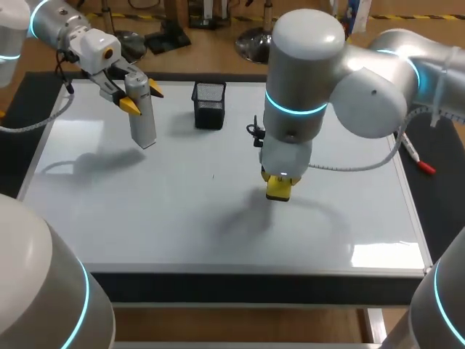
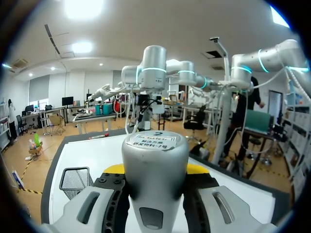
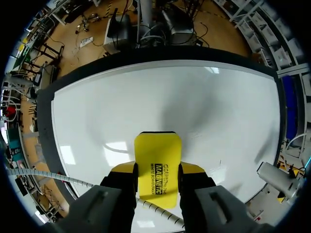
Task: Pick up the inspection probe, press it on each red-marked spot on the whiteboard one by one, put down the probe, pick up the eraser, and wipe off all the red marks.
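While left jaws clamp probe aloft, right jaws point straight down gripping eraser.

Head view: high behind, looking down over whiteboard; left wrist: near, level across it; right wrist: near, straight down onto it

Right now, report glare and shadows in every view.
Head view: a bright glare patch on the whiteboard near its front right corner, and soft shadows cast by the left arm and right arm. Left wrist view: ceiling lights bloom white beyond the probe. Right wrist view: the fisheye bows the whiteboard's edges; a grey shadow lies ahead of the eraser.
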### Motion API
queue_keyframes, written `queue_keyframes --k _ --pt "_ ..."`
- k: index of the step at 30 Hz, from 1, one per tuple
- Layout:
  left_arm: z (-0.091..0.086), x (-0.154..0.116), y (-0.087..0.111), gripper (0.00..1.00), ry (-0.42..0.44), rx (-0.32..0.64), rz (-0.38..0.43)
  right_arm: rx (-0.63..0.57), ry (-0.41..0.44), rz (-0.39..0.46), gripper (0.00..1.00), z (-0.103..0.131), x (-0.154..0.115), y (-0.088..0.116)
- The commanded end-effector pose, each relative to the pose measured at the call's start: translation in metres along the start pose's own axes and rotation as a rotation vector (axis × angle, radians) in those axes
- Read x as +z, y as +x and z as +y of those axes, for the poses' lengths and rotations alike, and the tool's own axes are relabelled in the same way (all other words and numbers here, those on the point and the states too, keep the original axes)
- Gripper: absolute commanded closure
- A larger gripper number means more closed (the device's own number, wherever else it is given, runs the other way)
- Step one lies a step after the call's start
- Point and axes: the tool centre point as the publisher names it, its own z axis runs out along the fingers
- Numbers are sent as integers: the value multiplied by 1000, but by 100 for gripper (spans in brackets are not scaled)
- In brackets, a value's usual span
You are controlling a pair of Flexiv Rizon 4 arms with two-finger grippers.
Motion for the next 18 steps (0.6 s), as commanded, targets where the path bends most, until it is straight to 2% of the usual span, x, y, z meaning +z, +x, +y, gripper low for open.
queue_keyframes --k 1,8,13,18 --pt "0 -2 -1 100 1 1 5 -2 2 1 100 0 -1 1" --pt "0 -2 -1 100 1 1 5 -14 -1 13 100 -7 3 0" --pt "0 -2 -1 100 1 1 5 -37 5 31 100 -36 8 -2" --pt "0 -2 -1 100 1 1 5 -62 -11 12 100 -69 12 -5"
